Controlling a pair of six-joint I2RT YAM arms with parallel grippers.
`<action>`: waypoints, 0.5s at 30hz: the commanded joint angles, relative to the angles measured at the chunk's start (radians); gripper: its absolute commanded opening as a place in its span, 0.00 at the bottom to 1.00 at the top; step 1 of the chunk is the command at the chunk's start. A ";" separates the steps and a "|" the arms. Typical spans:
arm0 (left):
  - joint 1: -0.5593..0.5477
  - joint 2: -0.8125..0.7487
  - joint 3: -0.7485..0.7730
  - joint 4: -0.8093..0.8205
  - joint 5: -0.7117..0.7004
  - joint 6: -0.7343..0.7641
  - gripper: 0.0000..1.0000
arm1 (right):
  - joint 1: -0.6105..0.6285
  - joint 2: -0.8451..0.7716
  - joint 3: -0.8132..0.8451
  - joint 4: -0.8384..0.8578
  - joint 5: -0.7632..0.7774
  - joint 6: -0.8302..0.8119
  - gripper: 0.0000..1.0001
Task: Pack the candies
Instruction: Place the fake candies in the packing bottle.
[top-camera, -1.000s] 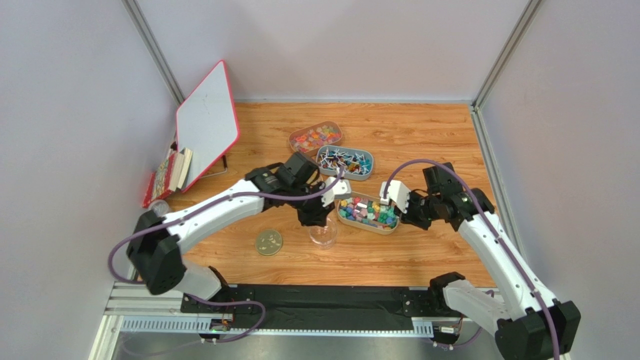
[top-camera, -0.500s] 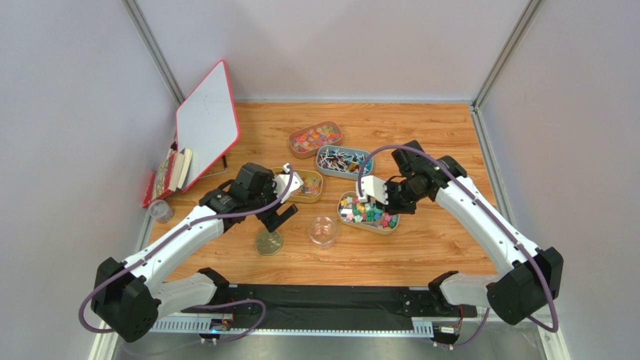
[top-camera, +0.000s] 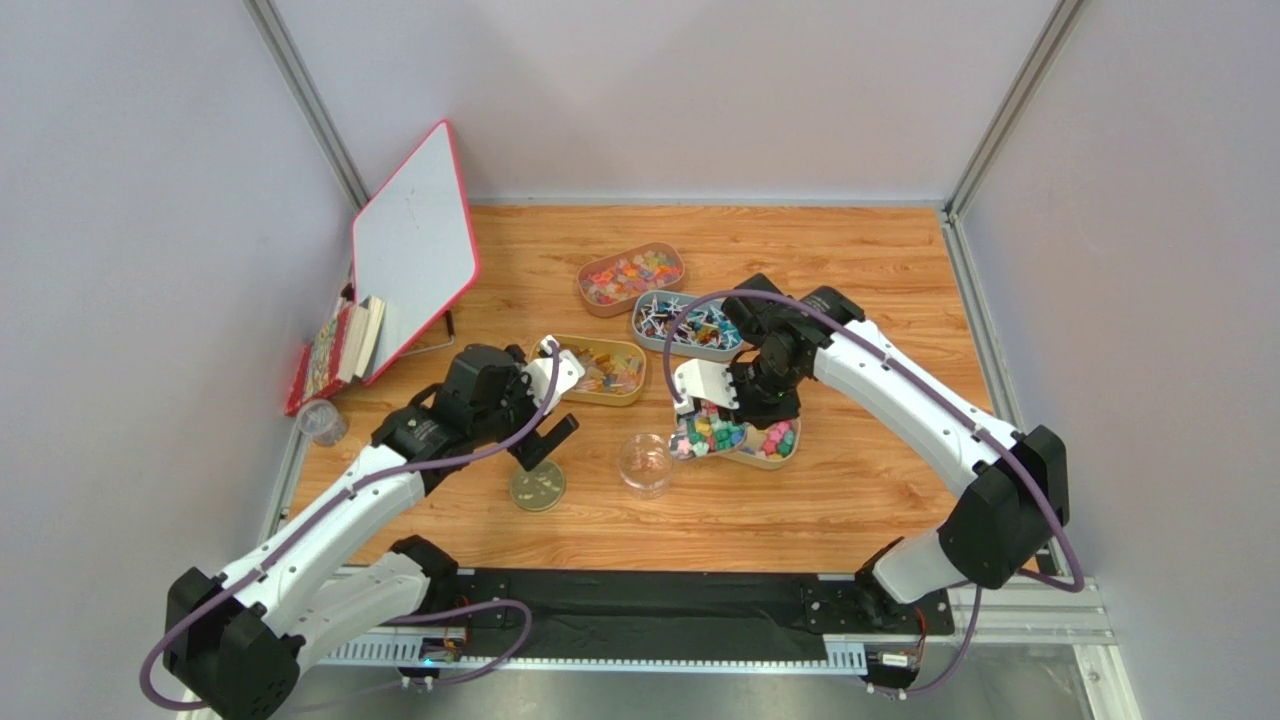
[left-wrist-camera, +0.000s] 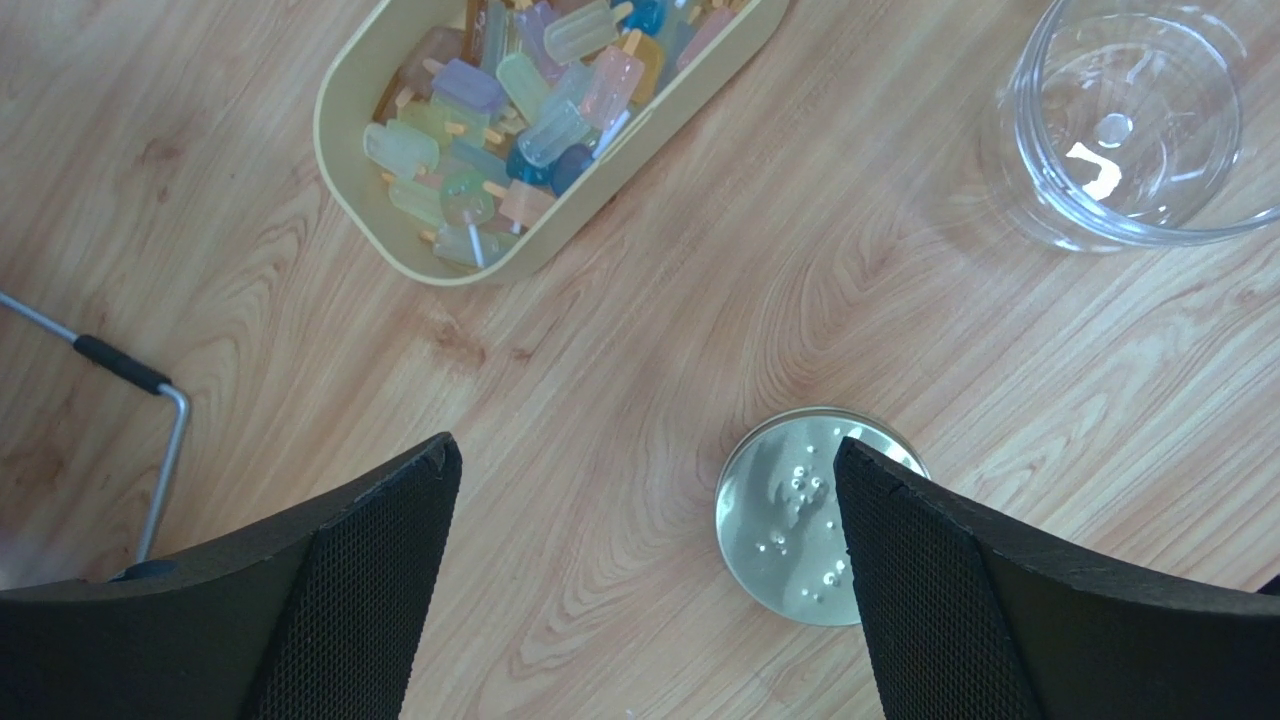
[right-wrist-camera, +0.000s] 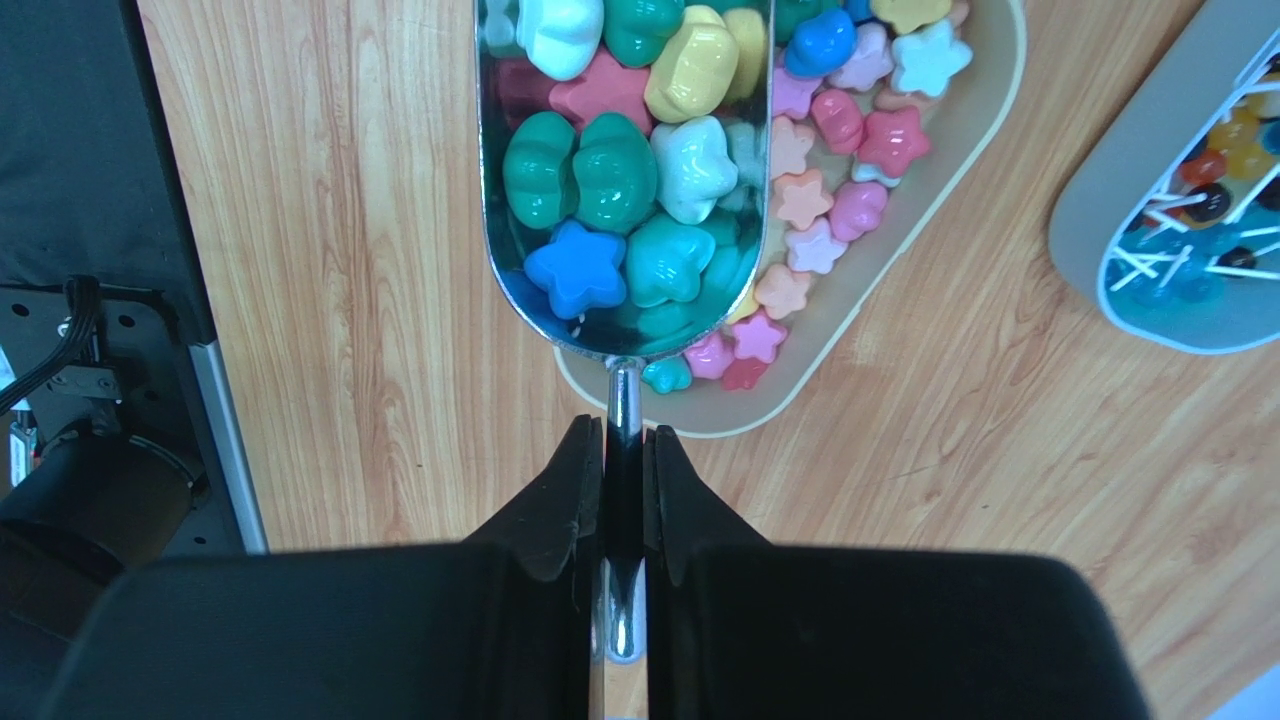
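Note:
My right gripper (right-wrist-camera: 622, 443) is shut on the thin handle of a metal scoop (right-wrist-camera: 519, 90). The scoop holds several bright chunky candies (right-wrist-camera: 616, 173), green, blue, white, yellow and pink. It hangs over the near end of the tan tray (right-wrist-camera: 902, 270) of star-shaped candies (top-camera: 744, 438). My left gripper (left-wrist-camera: 643, 458) is open with nothing between its fingers, above the round metal lid (left-wrist-camera: 796, 518). The clear jar (left-wrist-camera: 1135, 128) stands open at the upper right of the left wrist view, and between the lid (top-camera: 538, 486) and the tan tray in the top view (top-camera: 646, 462).
A tan tray (left-wrist-camera: 353, 165) of pastel lolly-shaped sweets lies ahead of the left gripper. A grey tray (top-camera: 684, 323) of blue-white wrapped sweets and a tray (top-camera: 631, 278) of red-orange ones lie further back. A whiteboard (top-camera: 413, 248), books (top-camera: 338, 345) and a small cup (top-camera: 320, 422) stand at the left.
My left gripper drew back left from the jar, opened wide and now hangs over the lid. My right arm swung left with the scoop over the tray of chunky candies.

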 joint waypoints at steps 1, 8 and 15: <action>0.019 -0.055 -0.031 0.040 -0.006 -0.029 1.00 | 0.041 0.024 0.082 -0.027 0.036 0.014 0.00; 0.047 -0.113 -0.065 0.043 -0.004 -0.040 1.00 | 0.125 0.080 0.100 -0.043 0.100 0.040 0.00; 0.055 -0.172 -0.088 0.071 -0.035 -0.034 1.00 | 0.177 0.116 0.160 -0.062 0.185 0.065 0.00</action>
